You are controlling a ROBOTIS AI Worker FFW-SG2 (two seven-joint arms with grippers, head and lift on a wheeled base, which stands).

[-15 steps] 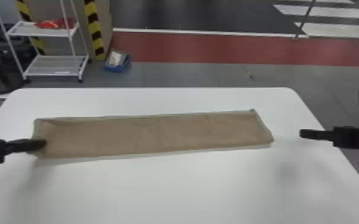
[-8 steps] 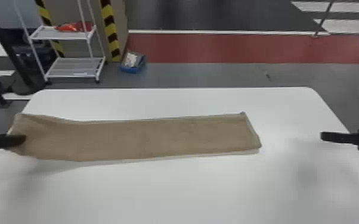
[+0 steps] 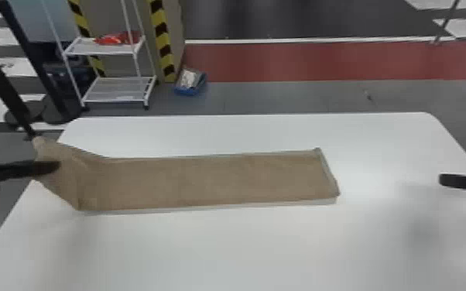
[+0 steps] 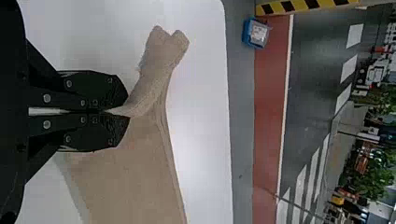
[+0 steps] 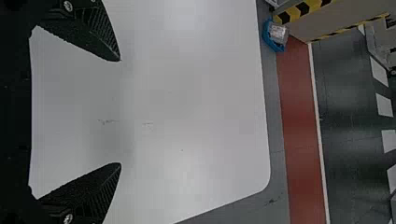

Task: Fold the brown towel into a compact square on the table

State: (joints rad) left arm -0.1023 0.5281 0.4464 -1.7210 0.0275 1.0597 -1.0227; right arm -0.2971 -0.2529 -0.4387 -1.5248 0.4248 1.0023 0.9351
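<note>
White counter [image 3: 220, 247] supports the work, giving the fold a flat base. Brown towel [image 3: 205, 180] lies along it as a long strip, right end flat, left end raised. Left end effector [image 4: 127, 112] is closed on the raised end, presumably to carry it over and shorten the strip. Right end effector [image 5: 120, 112], fingers spread and empty, is well apart from the cloth, likely to leave the fold unobstructed.
</note>
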